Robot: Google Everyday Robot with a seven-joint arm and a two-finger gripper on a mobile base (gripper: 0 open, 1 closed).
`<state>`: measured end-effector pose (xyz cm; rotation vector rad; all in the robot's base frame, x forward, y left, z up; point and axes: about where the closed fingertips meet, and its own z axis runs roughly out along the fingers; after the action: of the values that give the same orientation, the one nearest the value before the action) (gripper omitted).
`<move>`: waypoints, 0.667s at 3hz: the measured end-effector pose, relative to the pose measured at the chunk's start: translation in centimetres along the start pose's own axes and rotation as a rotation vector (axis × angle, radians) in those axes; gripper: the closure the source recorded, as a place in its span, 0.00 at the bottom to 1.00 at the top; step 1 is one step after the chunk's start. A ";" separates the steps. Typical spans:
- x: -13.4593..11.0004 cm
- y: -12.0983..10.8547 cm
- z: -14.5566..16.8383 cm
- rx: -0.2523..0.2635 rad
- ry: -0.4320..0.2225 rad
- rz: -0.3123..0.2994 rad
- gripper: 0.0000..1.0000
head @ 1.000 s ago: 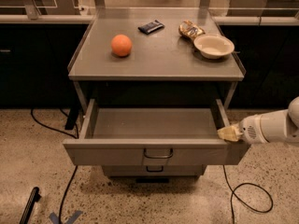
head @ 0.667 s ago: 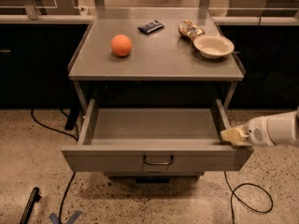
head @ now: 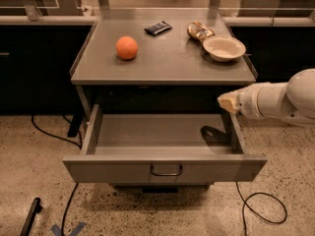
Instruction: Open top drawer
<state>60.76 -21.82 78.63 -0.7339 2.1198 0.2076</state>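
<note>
Item: top drawer (head: 113, 170), grey metal, flat front with small dark wire handle (head: 166, 171) at centre. Position: drawn well out from under the grey table (head: 167, 65), interior exposed and bare apart from a dark shadow near the right wall. Gripper (head: 227, 103): on the white arm entering from the right, hovering above the drawer's right wall, just below the table edge and apart from the drawer; whether it is open or closed cannot be told. Change: a second ago the gripper sat low against the drawer's right front corner; it has since lifted clear, while the drawer stays extended. Judgement: the opening looks essentially done, and the arm appears to be retreating. On the table: orange (head: 127, 47), dark packet (head: 158, 28), snack bag (head: 199, 31), pale bowl (head: 224, 48).
</note>
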 end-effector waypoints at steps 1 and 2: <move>-1.1 -1.4 -0.3 0.059 -0.031 -0.007 0.81; -1.1 -1.4 -0.3 0.059 -0.031 -0.008 0.58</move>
<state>61.86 -22.58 79.85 -0.6995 2.0844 0.1508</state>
